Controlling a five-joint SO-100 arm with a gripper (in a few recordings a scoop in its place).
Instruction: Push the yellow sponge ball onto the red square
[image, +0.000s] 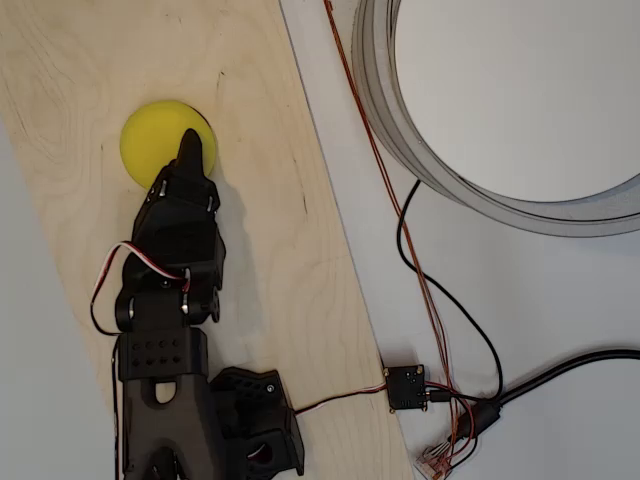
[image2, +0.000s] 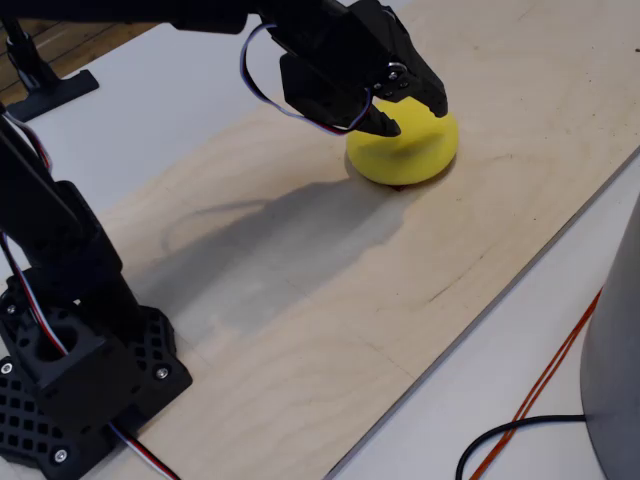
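The yellow sponge ball (image: 152, 140) (image2: 412, 152) lies on the far left part of the pale wooden board (image: 270, 230) (image2: 330, 280). My black gripper (image: 190, 148) (image2: 388, 122) reaches over the ball from the arm's side. Its fingers are partly open, and one tip lies on the ball's top right part in the overhead view. Nothing is held between them. In the fixed view the ball looks round and undented under the tip. The red square is hidden; whether it lies under the ball I cannot tell.
The arm's base (image: 190, 420) (image2: 70, 370) stands on the board's near end. On the white table to the right are a large grey ring (image: 420, 150), orange and black cables (image: 420, 270) and a small black circuit box (image: 405, 387). The board's right edge runs diagonally.
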